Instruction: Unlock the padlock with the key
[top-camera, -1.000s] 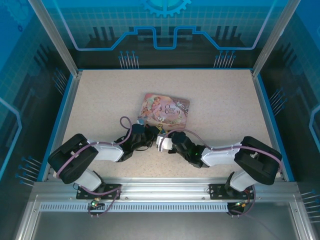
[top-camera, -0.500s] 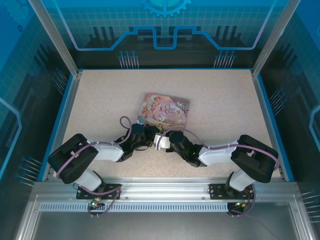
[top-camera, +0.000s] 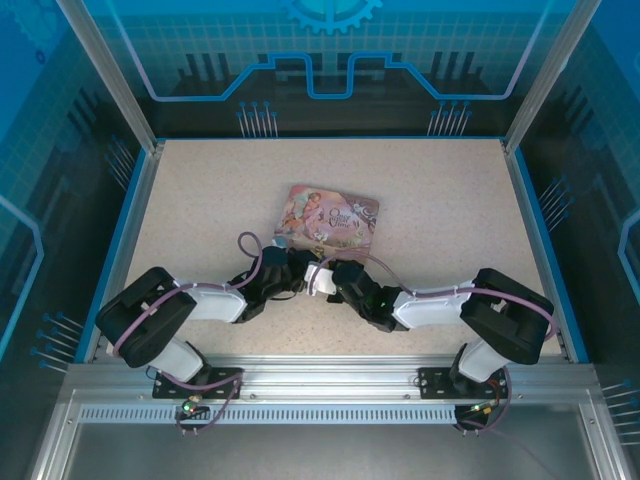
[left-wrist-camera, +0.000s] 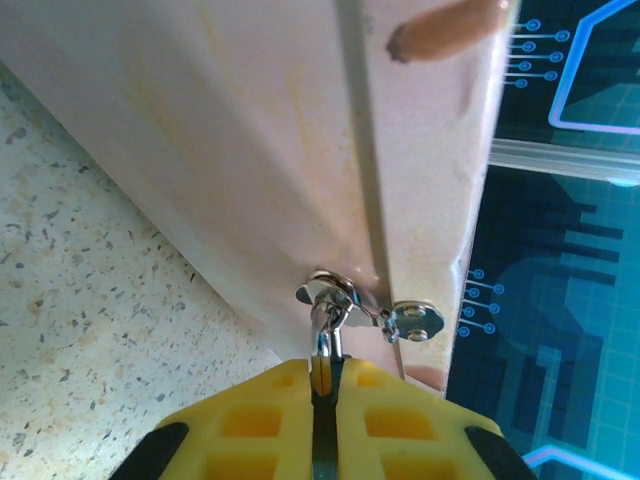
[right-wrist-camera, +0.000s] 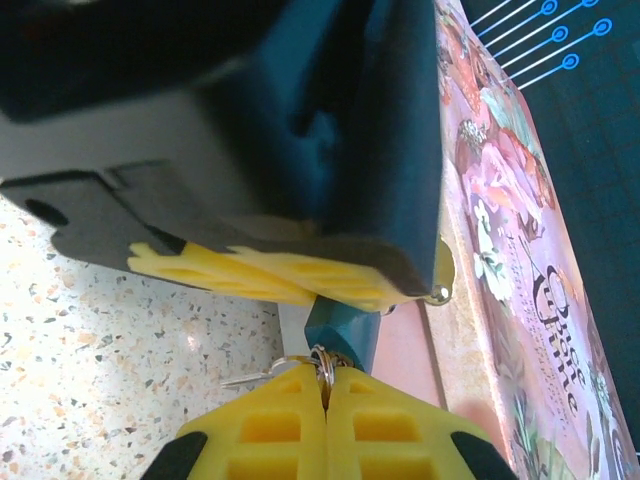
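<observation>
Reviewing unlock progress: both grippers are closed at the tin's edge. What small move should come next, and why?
Probably a slight roll of the right gripper to swing the key tip-first toward the padlock. It pinches the key at its ring, the thin blade pointing sideways, while the left gripper pinches the padlock hanging from the hasp on the tin. The keyhole is hidden.

Speckled table (top-camera: 440, 200), blue circuit-patterned walls (top-camera: 320, 50)

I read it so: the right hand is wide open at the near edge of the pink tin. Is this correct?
No. The right hand is shut, not wide open: the right wrist view shows its yellow fingers pressed together on a key ring. It is at the near edge of the pink tin.
</observation>
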